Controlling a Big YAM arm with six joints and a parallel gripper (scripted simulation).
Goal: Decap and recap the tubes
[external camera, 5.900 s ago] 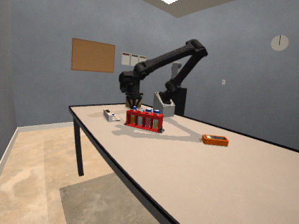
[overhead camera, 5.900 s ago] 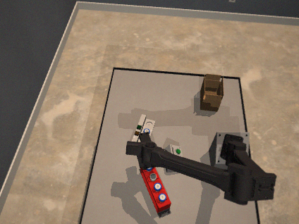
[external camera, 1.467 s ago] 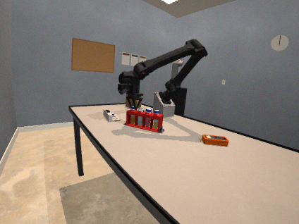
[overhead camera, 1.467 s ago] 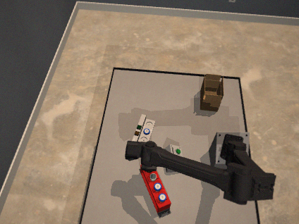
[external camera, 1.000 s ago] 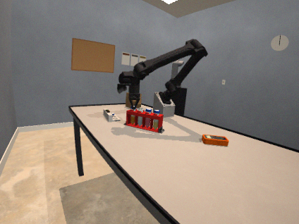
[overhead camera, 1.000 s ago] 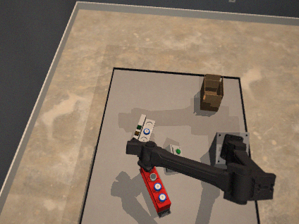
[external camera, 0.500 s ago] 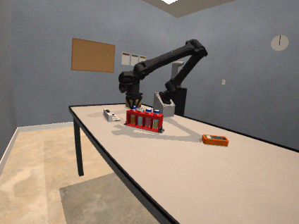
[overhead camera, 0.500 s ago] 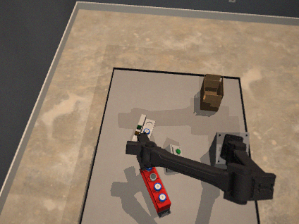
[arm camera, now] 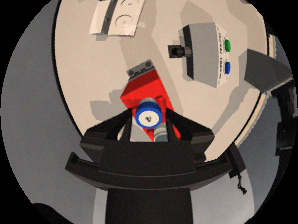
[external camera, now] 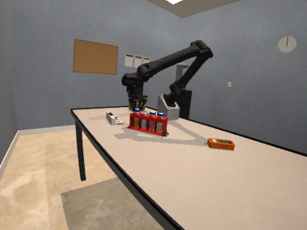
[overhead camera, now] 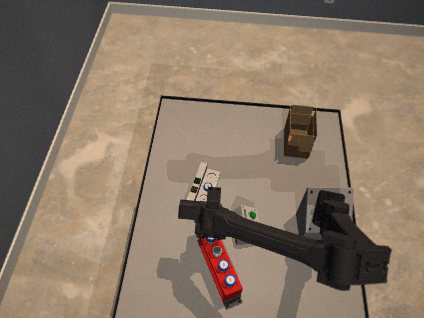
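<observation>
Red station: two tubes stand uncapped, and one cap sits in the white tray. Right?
Not two: the top view shows just one uncapped tube in the red station. One cap does sit in the white tray.
</observation>
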